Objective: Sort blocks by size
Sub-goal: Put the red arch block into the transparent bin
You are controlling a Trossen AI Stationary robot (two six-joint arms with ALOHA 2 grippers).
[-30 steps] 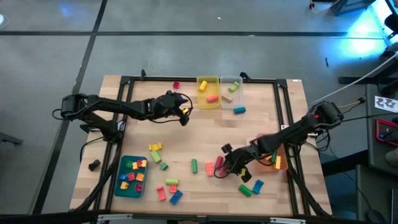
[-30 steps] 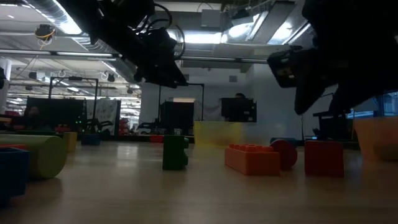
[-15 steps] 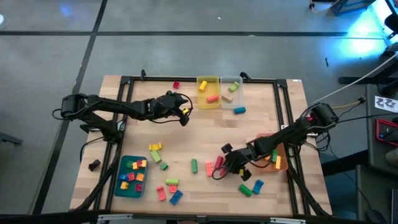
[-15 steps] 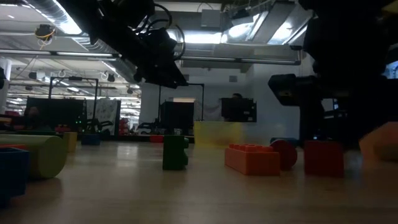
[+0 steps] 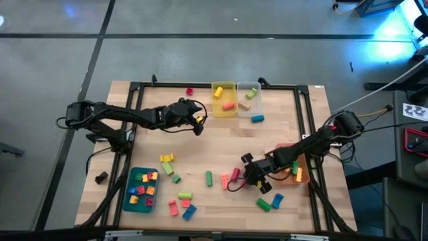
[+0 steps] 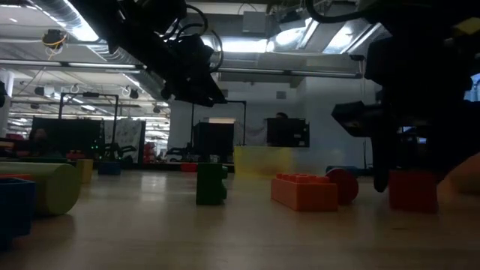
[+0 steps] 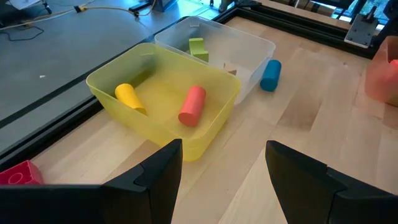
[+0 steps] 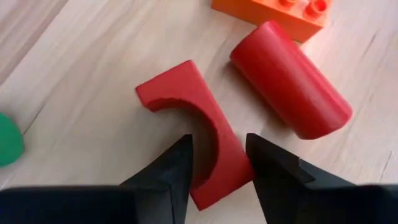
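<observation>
My right gripper is down at a red arch-shaped block near the table's front right, closing on its end. Beside the block lie a red cylinder and an orange brick. Other blocks lie loose on the wood, among them a green brick. My left gripper hangs open above the table's far middle, short of the yellow bin, with nothing between its fingers. My right gripper has the arch block's near end between its two fingers, coming steeply from above. The block lies flat on the table, turned askew to the fingers. One fingertip stands at the curved cut-out and the other is beside the near end.
A teal bin with several blocks stands at the near left. The yellow bin and a clear bin stand at the far middle, with a blue cylinder beside them. An orange bin lies under my right arm.
My right gripper has sunk onto the red arch block and tipped more steeply downward. The block has slid a little along the table toward the right edge.
</observation>
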